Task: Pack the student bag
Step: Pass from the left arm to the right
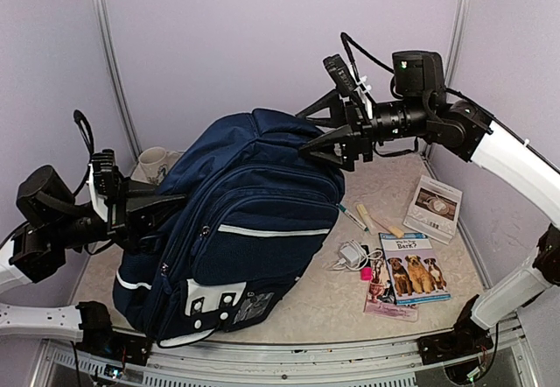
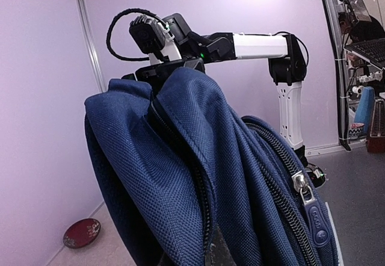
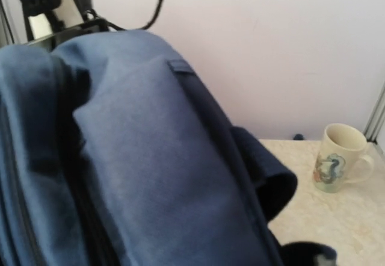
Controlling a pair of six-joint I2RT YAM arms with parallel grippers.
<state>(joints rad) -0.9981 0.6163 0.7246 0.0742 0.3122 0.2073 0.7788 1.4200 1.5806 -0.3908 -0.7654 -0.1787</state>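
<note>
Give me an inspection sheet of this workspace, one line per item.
Surface: beige marbled tabletop, no spills seen.
Job's things: student bag, navy, slumped across the left half, its top toward the back wall; loose items lie outside it.
Clutter: mug behind the bag; dog book, white box, pen and charger to the bag's right.
Grippers: left gripper against the bag's left side, fingers too dark to judge; right gripper at the bag's top, fingers spread.
Cables: black cable loop on the left wrist, another on the right; white cord on the charger.
Surroundings: lilac walls, metal posts.
</note>
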